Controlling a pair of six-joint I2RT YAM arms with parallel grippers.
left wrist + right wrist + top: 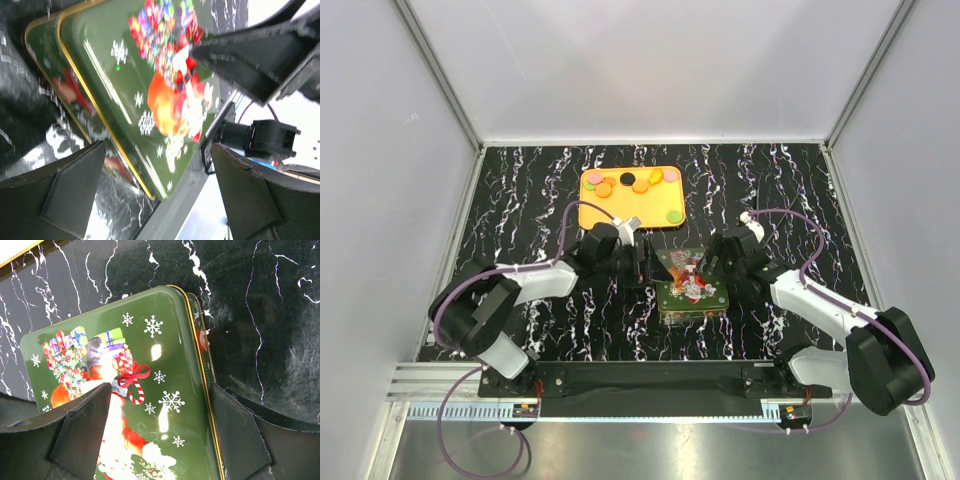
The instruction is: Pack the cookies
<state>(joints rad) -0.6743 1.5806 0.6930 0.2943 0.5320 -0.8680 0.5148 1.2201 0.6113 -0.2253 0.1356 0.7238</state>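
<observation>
**Hazard 1, lid slip.** The lid (145, 340) of the Christmas tin (692, 295) covers the base (202, 337) and sits skewed on it, so a strip of the base shows along one long edge. If you close a gripper on one edge only, expect the glossy lid to tip or skid. The whole tin may also slide on the marbled table (520, 200).

**Hazard 2, arm contact.** Both grippers address the tin from opposite sides and stand near each other. In the left wrist view, the right arm's hardware fills the 1 to 3 o'clock area just beyond the lid. An inward move by either arm risks striking the other.

**Hazard 3, blocked packing.** You can pack nothing while the lid is on. The cookies (642, 186) lie on the orange tray (650, 205), at 12 o'clock from the tin and apart from it. Whether any are inside the tin cannot be told.

**Pose.**
- The left gripper (157, 150) reaches in low from the tin's 10 o'clock. Its fingers are spread wide and clamp nothing.
- The right gripper (160, 390) comes in from 1 o'clock, angled down at the lid. Its fingers are also spread wide, one over the printed face and the other just beside the long edge, with no grasp made
</observation>
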